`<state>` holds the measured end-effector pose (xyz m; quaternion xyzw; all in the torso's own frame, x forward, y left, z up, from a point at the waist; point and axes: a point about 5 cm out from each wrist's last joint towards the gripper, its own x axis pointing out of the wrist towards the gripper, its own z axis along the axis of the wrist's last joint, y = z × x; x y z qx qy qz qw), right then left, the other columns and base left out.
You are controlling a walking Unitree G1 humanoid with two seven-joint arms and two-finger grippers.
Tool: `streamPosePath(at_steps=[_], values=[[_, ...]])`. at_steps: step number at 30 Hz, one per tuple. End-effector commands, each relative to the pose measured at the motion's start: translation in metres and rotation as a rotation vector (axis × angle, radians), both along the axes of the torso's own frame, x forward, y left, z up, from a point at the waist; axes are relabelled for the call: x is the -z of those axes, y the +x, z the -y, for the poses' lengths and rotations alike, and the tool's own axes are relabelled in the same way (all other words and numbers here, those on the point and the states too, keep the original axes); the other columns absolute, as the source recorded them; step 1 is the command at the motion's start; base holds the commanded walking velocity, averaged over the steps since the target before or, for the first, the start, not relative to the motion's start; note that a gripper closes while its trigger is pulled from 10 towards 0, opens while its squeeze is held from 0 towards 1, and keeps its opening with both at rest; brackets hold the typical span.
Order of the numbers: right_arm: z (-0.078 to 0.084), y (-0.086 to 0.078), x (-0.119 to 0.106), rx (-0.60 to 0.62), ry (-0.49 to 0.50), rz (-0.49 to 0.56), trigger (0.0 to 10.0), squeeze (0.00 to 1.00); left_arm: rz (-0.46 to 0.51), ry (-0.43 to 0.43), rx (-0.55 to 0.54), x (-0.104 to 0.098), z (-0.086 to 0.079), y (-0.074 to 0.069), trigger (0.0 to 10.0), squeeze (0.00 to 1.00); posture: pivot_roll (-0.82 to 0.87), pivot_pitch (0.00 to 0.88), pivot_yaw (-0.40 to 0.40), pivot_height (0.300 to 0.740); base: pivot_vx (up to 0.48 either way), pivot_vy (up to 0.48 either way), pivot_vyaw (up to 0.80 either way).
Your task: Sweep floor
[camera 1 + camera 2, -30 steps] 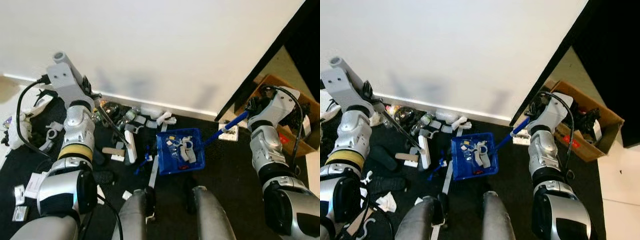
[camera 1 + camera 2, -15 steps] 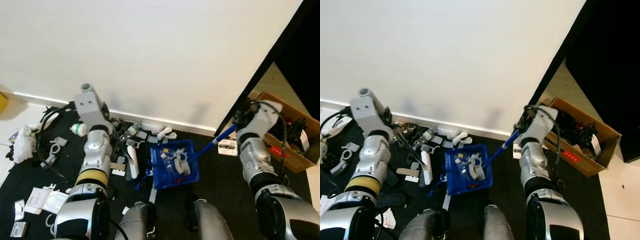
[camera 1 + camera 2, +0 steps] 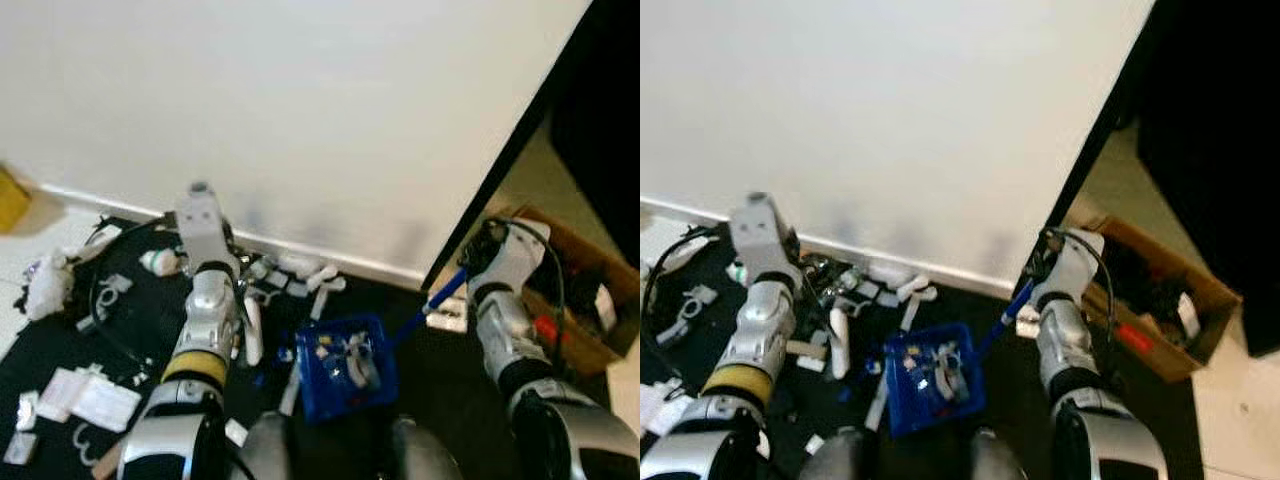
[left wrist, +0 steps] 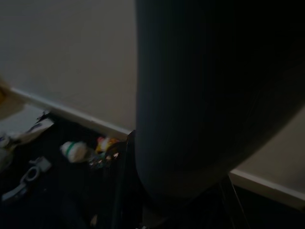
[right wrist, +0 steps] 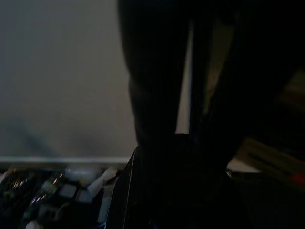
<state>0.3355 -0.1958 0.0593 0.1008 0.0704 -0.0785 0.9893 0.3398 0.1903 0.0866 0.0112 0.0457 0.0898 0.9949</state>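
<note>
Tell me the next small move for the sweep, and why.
Probably draw the left gripper's sweeper toward the blue dustpan: white scraps lie along the baseboard beyond the pan, which the right gripper steadies by its blue handle.

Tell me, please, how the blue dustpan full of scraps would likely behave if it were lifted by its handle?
The blue dustpan looks like stiff plastic, so it should hold its shape. Its long handle sits to one side, so it may tilt and spill the loose scraps.
</note>
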Motion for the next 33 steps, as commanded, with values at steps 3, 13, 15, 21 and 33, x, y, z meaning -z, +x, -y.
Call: streamPosePath(at_steps=[3, 13, 15, 21, 33], values=[[0.001, 0.000, -0.002, 0.010, 0.001, 0.019, 10.0, 0.00, -0.044, -0.028, 0.001, 0.009, 0.005, -0.004, 10.0, 0.00, 0.03, 0.103, -0.028, 0.740, 0.000, 0.000, 0.00], [0.006, 0.004, -0.009, 0.044, -0.033, 0.034, 10.0, 0.00, -0.053, 0.108, 0.079, 0.008, -0.002, -0.006, 10.0, 0.00, 0.04, 0.116, -0.034, 0.740, 0.000, 0.000, 0.00], [0.009, 0.003, -0.008, 0.071, -0.039, 0.024, 10.0, 0.00, -0.033, 0.121, 0.083, 0.005, -0.003, -0.006, 10.0, 0.00, 0.04, 0.117, -0.034, 0.740, 0.000, 0.000, 0.00], [0.013, 0.002, -0.006, 0.128, -0.030, 0.010, 10.0, 0.00, 0.044, 0.165, 0.125, -0.011, -0.003, -0.004, 10.0, 0.00, 0.05, 0.122, -0.033, 0.740, 0.000, 0.000, 0.00], [0.016, -0.003, -0.001, 0.164, -0.003, -0.002, 10.0, 0.00, 0.013, 0.128, 0.127, -0.014, -0.002, 0.001, 10.0, 0.00, 0.04, 0.136, -0.021, 0.740, 0.000, 0.000, 0.00]])
